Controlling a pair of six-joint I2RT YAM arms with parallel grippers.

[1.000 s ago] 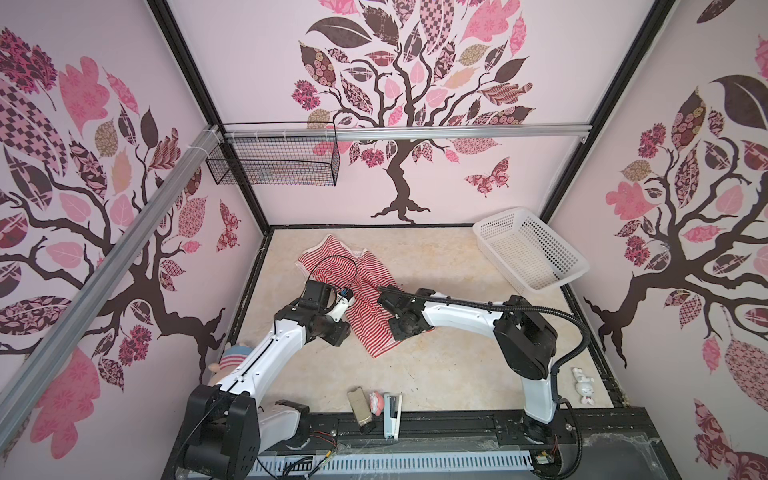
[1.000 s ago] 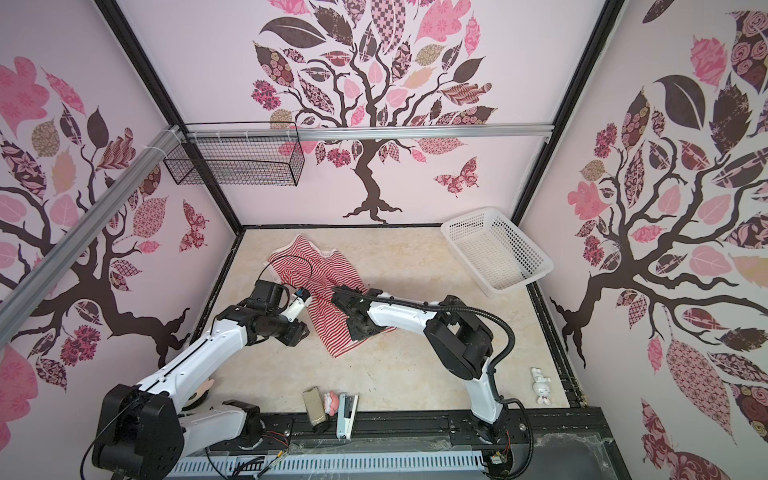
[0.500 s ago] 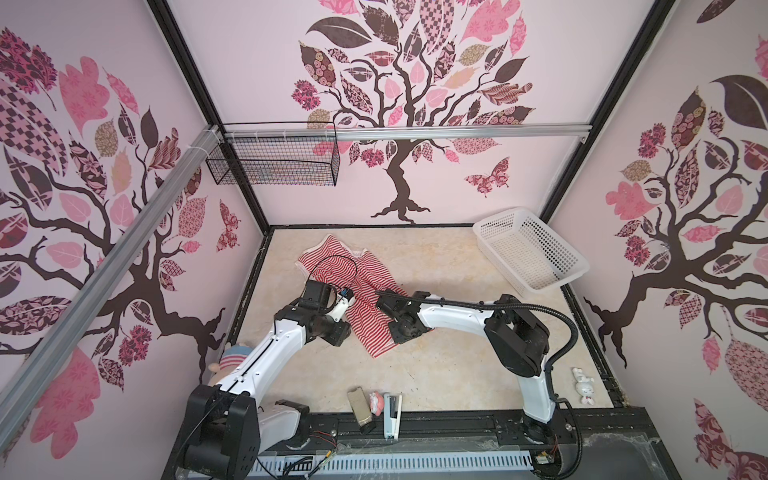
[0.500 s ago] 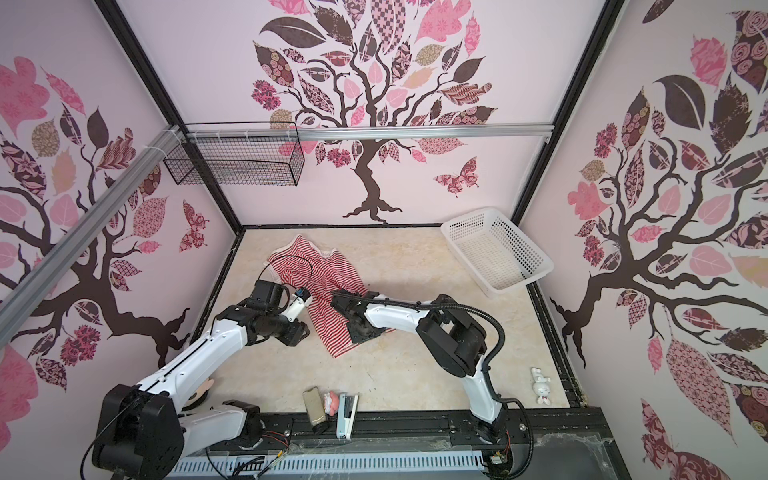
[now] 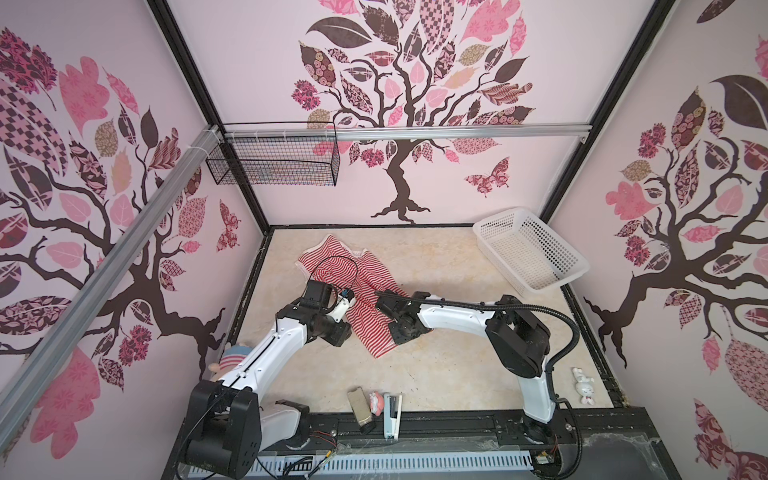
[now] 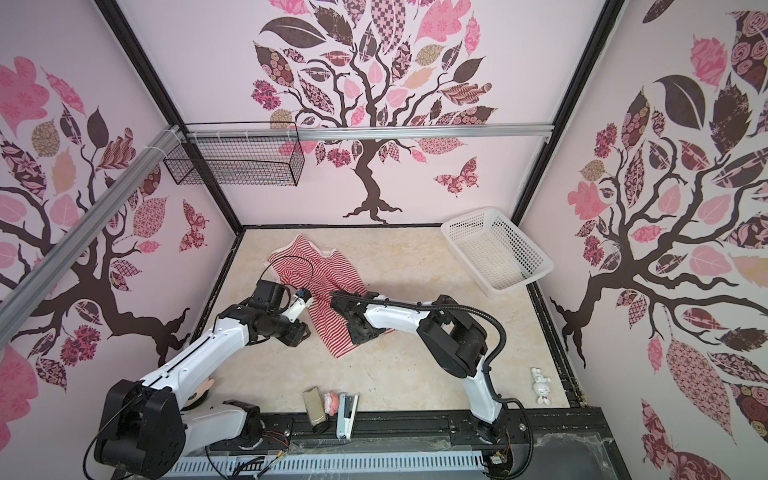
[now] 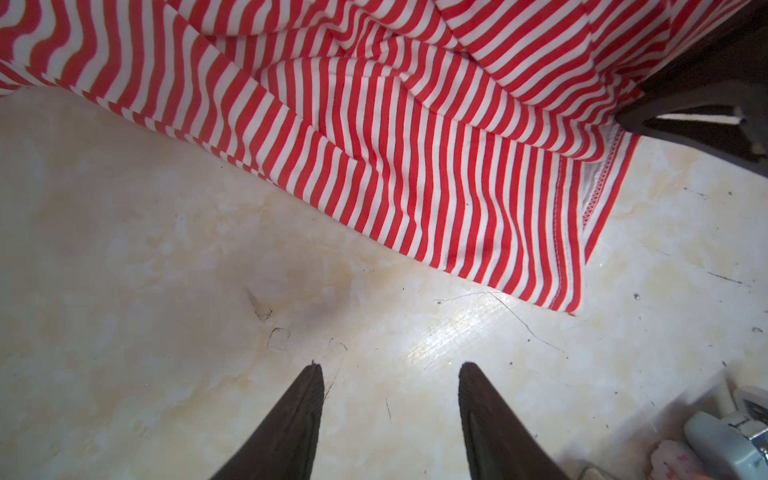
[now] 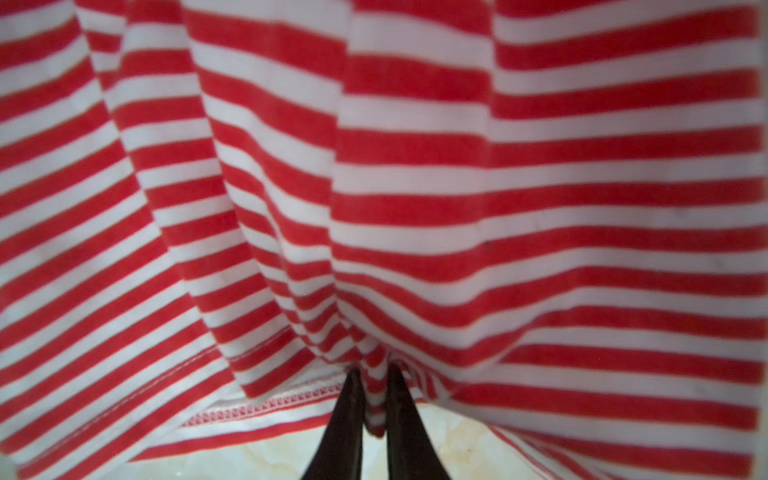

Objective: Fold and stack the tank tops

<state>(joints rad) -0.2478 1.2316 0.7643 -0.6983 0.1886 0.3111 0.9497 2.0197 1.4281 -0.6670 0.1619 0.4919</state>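
Right end effector is pressed together on a bunched fold at the hem of the tank top, its arm stretched low across the counter from the right. Left end effector is spread low over bare counter just beside the top's long edge, gripping nothing. Both sets of fingertips are hidden under the wrists in both top views. Open counter lies in front and rightward, toward the white basket in the far right corner.

Bright even light, table glare, right wrist view blurred.
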